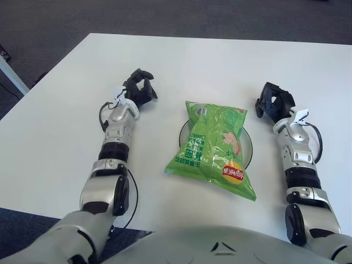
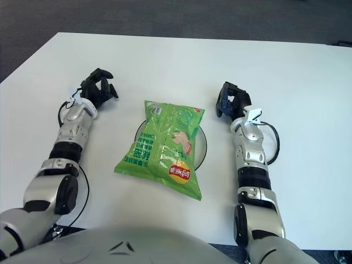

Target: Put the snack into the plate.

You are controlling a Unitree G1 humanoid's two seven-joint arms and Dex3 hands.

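The snack bag (image 1: 213, 147) lies flat across the plate (image 1: 248, 144), label up, near the middle of the worktop (image 1: 198, 60) and a little toward its near edge. It covers most of the plate; only a thin dark arc of rim shows on each side of it. The bag is longer than the plate, so its lower end, the one with the red logo, hangs past the rim toward the near edge, and its far end also reaches past the rim. I judge the snack to be in place, with little left to do.

My left hand (image 1: 139, 88) shows to the left of the bag, well apart from it, fingers loosely curled and holding nothing. My right hand (image 1: 270, 102) shows to the right, near the plate's rim but not touching it, fingers also loosely curled and empty.

The risk now, as I see it, comes from my own arms. If I draw my right hand back carelessly, it could clip the rim and tip or slide the plate, and the overhanging bag would slip off toward the near edge. A sweep of my left forearm could catch the bag's near left corner and drag it off too. The bag looks light and slick, so a small nudge may be enough.
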